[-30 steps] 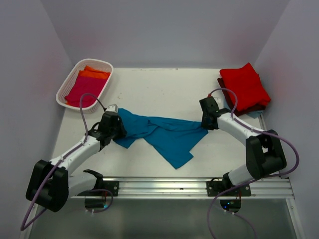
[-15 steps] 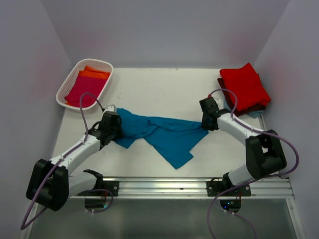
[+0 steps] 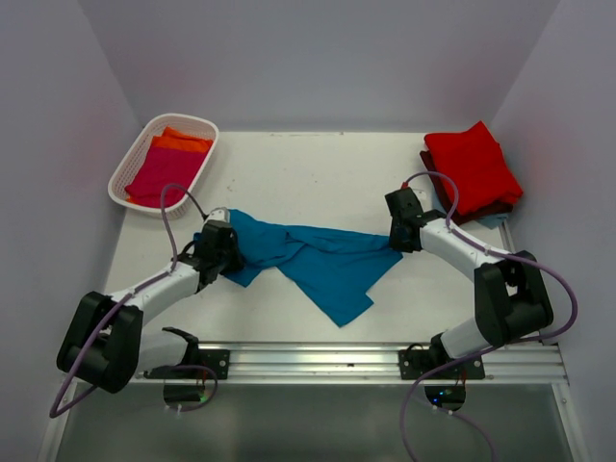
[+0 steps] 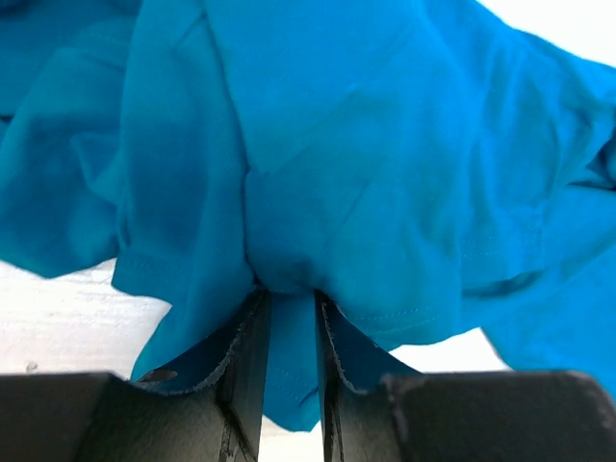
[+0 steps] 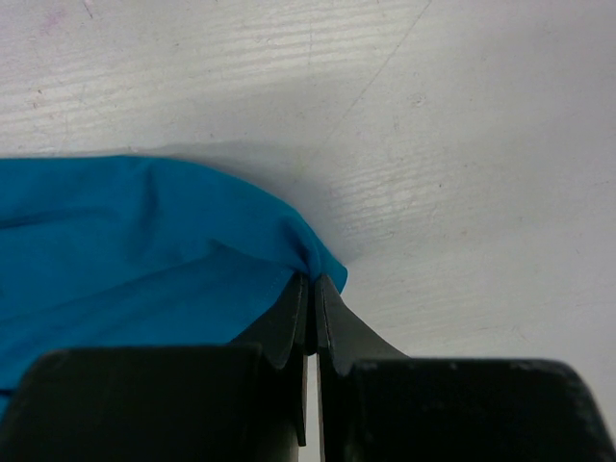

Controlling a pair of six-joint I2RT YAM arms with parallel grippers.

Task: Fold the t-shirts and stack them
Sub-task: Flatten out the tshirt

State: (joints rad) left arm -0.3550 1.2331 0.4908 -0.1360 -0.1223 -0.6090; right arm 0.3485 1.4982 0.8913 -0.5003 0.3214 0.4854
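A teal blue t-shirt lies crumpled and stretched across the middle of the table, a loose flap hanging toward the near edge. My left gripper is at its left end, jaws part open at a thick fold of the teal cloth. My right gripper is shut on the shirt's right corner, low over the white tabletop. A folded red t-shirt rests on a maroon one at the back right.
A white lattice basket stands at the back left, holding a magenta shirt and an orange one. A metal rail runs along the near edge. Grey walls close in on three sides.
The left arm has moved a little, its gripper sinking slightly toward the table. The right arm and the shirt's spread look unchanged.
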